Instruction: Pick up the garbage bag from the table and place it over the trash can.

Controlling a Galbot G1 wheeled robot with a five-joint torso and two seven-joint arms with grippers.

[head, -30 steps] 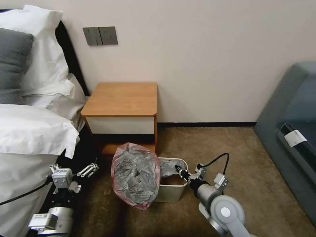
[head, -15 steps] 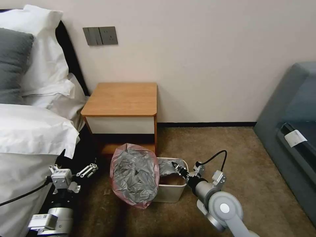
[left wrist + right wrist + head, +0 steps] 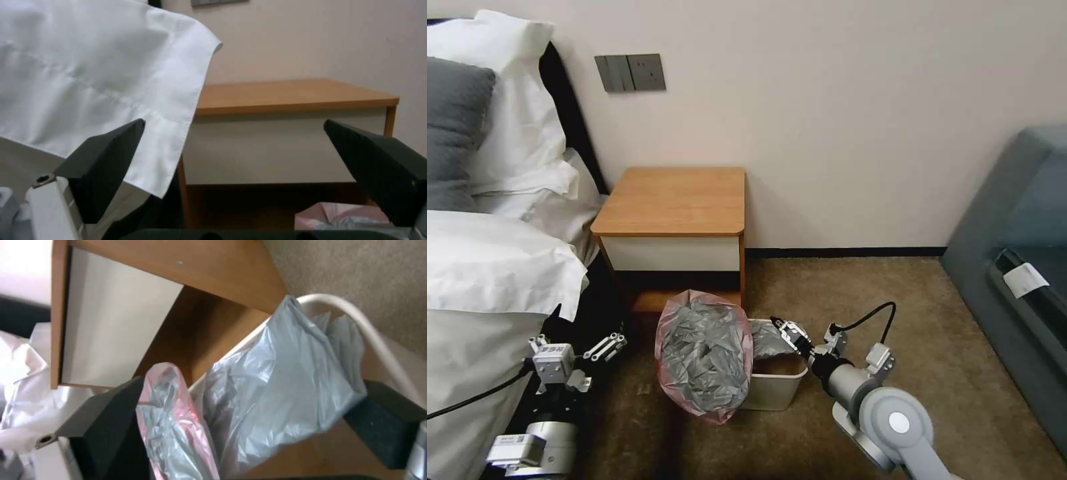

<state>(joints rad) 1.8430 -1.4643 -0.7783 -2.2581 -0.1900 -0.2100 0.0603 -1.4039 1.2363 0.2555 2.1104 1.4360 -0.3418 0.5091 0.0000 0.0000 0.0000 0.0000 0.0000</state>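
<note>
Now crinkly grey garbage bag (image 3: 704, 360) droops over rounded beige trash can (image 3: 774, 390).

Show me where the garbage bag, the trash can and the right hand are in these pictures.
garbage bag (image 3: 704, 357), head view, crinkled grey middle.
trash can (image 3: 774, 393), head view, front beige wall.
right hand (image 3: 787, 331), head view, between its fingertips, at the bag over the can.
</note>
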